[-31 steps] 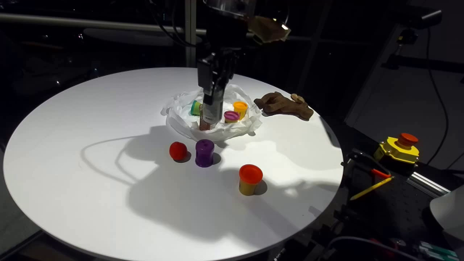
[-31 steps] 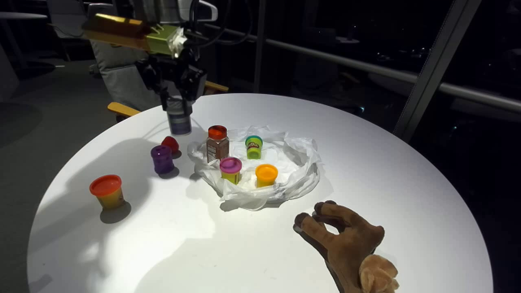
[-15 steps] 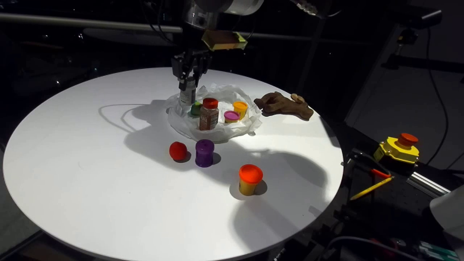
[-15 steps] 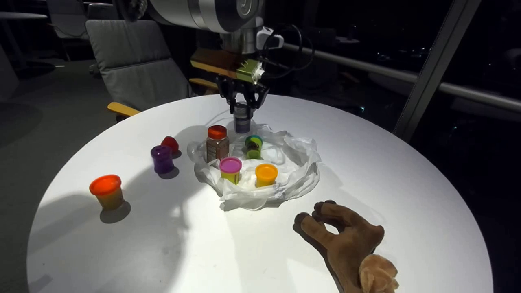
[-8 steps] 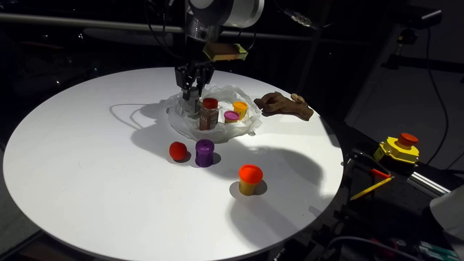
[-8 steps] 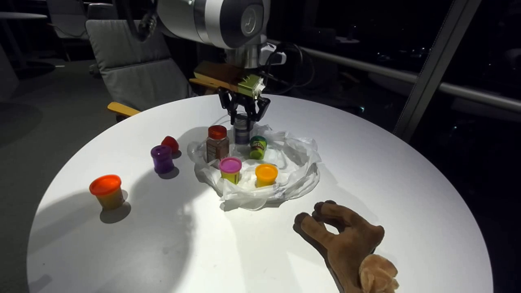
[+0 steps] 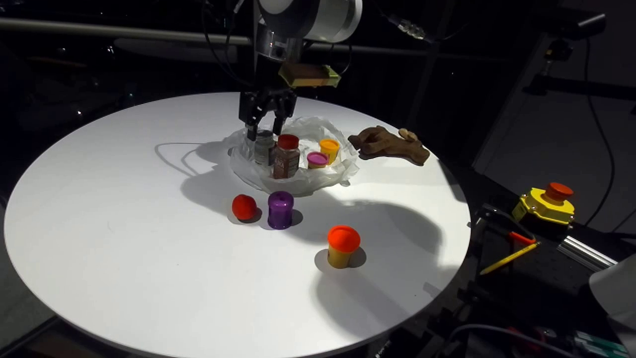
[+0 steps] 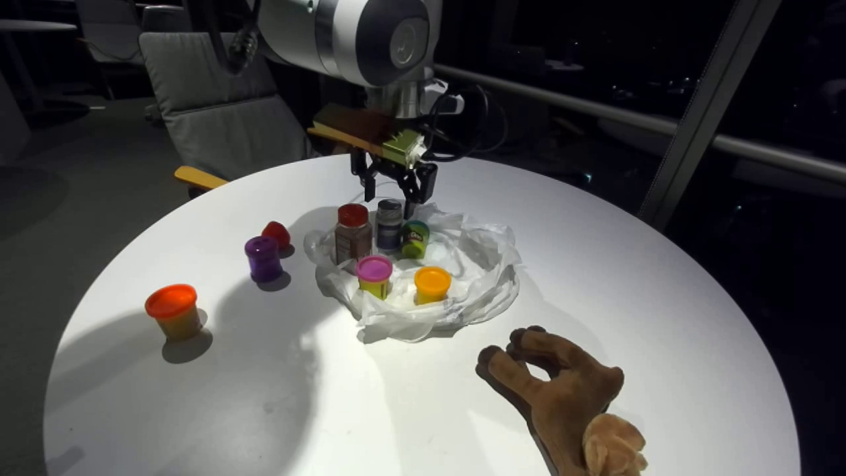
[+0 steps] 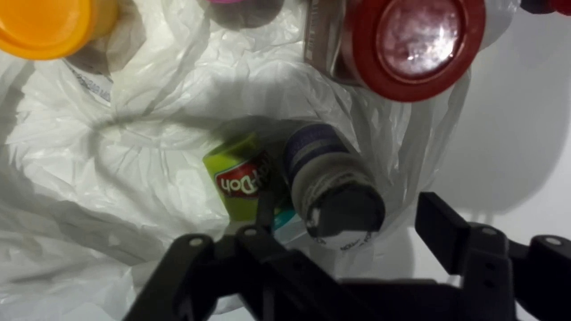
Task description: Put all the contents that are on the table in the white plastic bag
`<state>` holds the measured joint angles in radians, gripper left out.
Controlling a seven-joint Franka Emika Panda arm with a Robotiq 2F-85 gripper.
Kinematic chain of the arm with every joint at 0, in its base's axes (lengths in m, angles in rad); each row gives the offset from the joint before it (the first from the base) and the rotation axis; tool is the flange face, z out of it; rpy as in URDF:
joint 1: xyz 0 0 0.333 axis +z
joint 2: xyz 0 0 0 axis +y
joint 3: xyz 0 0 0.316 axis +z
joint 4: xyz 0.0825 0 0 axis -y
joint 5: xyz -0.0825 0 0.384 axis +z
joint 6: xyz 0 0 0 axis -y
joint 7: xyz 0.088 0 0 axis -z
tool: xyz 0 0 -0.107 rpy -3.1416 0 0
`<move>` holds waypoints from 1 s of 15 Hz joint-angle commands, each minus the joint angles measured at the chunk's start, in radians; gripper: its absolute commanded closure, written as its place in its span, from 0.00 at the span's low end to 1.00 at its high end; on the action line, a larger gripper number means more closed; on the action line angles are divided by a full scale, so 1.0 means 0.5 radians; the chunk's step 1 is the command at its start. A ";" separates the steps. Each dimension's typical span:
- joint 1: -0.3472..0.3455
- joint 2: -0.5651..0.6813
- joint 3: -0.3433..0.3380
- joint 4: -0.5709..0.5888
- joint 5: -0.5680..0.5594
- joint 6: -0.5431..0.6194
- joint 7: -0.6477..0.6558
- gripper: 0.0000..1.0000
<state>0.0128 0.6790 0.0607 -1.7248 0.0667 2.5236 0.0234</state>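
Note:
The white plastic bag (image 8: 486,311) lies open on the round table. A small jar with a dark top (image 8: 389,228) stands in it, beside a green tub (image 8: 415,241) and a red-lidded jar (image 8: 353,241). A pink-lidded tub (image 8: 374,270) and an orange-yellow tub (image 8: 433,284) are in the bag too. My gripper (image 8: 388,200) is open above the small jar; in the wrist view the fingers stand apart on both sides of its top (image 9: 345,209). On the bare table are a red ball-like object (image 7: 244,207), a purple container (image 7: 280,211) and a red-orange-lidded tub (image 7: 342,246).
A brown plush object (image 8: 562,390) lies on the table beside the bag. The table's round edge (image 7: 74,308) shows in both exterior views. A grey chair (image 8: 218,99) stands behind the table. A yellow box with a red button (image 7: 549,204) is off the table.
My gripper has carried the small jar over the bag, lowered it and opened, leaving the jar standing in the bag. The green tub has shifted slightly beside it.

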 commanded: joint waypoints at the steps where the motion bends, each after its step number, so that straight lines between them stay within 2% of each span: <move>1: 0.054 -0.187 0.009 -0.142 -0.001 0.046 0.024 0.00; 4: 0.154 -0.402 0.039 -0.314 -0.010 0.023 0.083 0.00; 7: 0.241 -0.512 0.114 -0.380 0.002 -0.064 0.097 0.00; 10: 0.305 -0.456 0.154 -0.370 0.002 -0.171 0.118 0.00; 15: 0.393 -0.321 0.110 -0.494 -0.137 0.014 0.117 0.00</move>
<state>0.1868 0.4936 0.1361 -1.9375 0.0403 2.4719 0.0716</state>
